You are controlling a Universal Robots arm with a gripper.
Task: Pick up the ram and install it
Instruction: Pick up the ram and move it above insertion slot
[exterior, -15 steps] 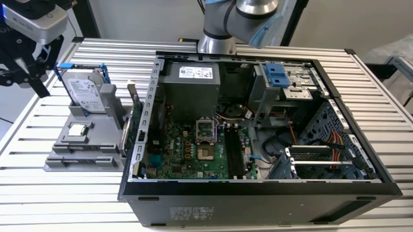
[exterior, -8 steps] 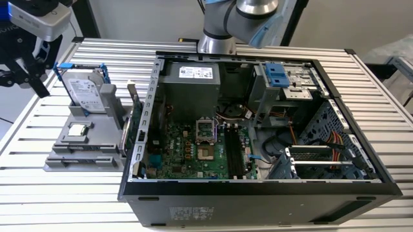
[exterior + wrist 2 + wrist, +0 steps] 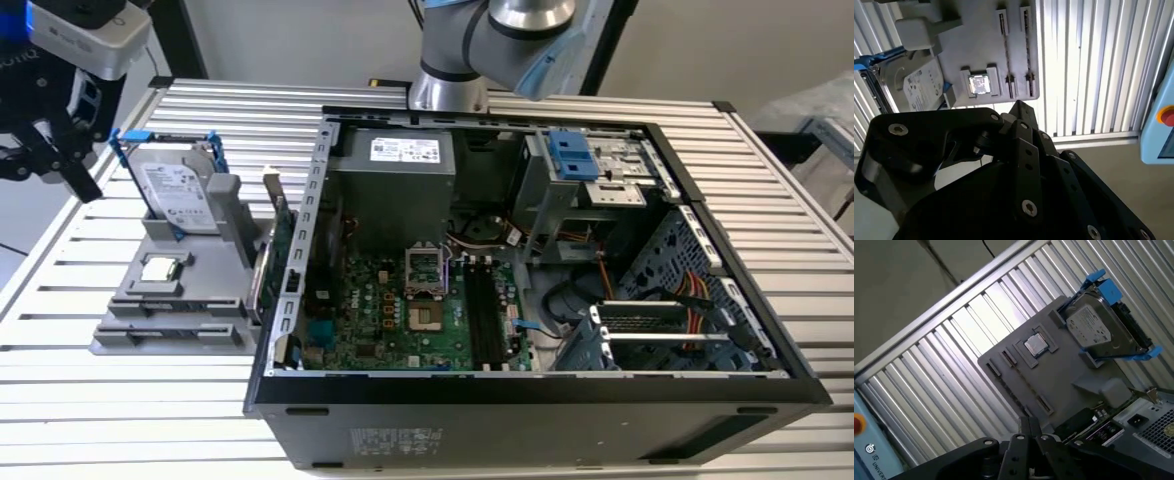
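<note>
Claw: black claw up in the air over the outer edge of the slatted table, at the exterior view's left. Jaws fully shut, nothing between them.

Ram: not in the claw. It stands on edge in the two long slotted holders on the near part of the grey fixture. In the first wrist view it shows as two thin dark strips on the fixture. Well apart from the claw.

Hard drive: nearest thing to the claw. Silver hard drive with blue brackets, propped upright in the fixture on the claw's case side, below the fingertips. Both wrist views catch it too.

Chip: small square silver-topped chip lying flat in its pocket on the fixture, lower than the claw and beside the drive.

Case: lying open on the table, beyond the ram from the claw. Green motherboard showing inside, long dark memory slots running beside it, far from the claw.
</note>
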